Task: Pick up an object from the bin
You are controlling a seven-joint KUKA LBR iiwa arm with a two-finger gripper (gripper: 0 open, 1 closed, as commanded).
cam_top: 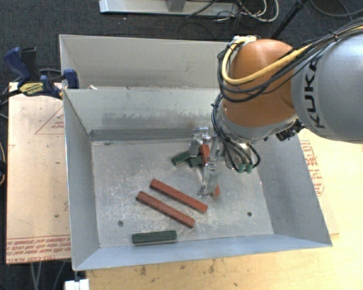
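Currently I see the grey metal bin [78, 162] from above, with the arm [342, 89] and its orange cover [257, 77] reaching in from the right of the frame. The claw [209, 189] hangs low over the bin floor, a little right of centre. I cannot tell whether it is open or closed, nor whether it has hold of anything.

The nearest likely target is a reddish-brown bar [178, 196]. It lies flat just below and to the left of the claw, and its right end comes close under the claw's tip. Its long axis runs from upper left to lower right — so I judge a grasp would need to close across that slant, not along it.

A second reddish-brown bar [165, 209] lies beside the first, roughly parallel and slightly lower left. A small red bit [216, 192] sits just to the right of the claw's tip. A dark green piece [183, 159] lies up and to the left of the claw, and a dark green bar [154, 237] rests well apart near the bottom edge of the floor.
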